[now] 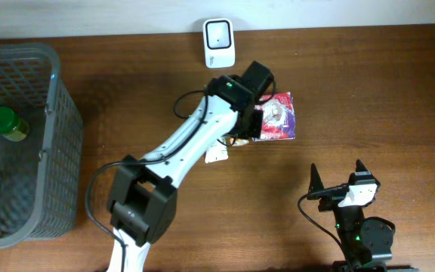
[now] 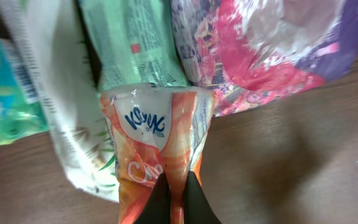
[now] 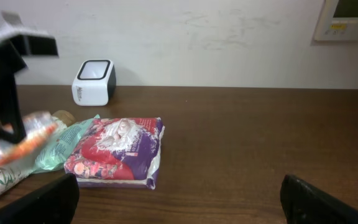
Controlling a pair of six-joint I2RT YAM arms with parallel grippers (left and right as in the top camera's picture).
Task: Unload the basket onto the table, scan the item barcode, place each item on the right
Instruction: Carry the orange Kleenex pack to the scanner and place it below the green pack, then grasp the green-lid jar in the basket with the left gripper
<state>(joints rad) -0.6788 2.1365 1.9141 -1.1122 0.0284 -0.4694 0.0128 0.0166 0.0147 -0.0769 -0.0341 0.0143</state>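
An orange-and-white Kleenex tissue pack (image 2: 160, 143) is pinched at its near end by my left gripper (image 2: 176, 190), which is shut on it. From the right wrist view the same orange pack (image 3: 23, 144) hangs tilted, just off the table at the far left. The white barcode scanner (image 1: 219, 42) stands at the table's back edge, a little left of and beyond the left gripper's head (image 1: 240, 94). No barcode shows on the pack's visible face. My right gripper (image 1: 337, 172) rests open near the front edge, with nothing between its fingers (image 3: 42, 202).
A purple-and-pink pack (image 1: 279, 117), a green pack (image 2: 135, 43) and a white leaf-print pack (image 2: 61, 124) lie together under the left arm. A grey mesh basket (image 1: 55, 113) at the left holds a green-lidded jar (image 1: 6, 122).
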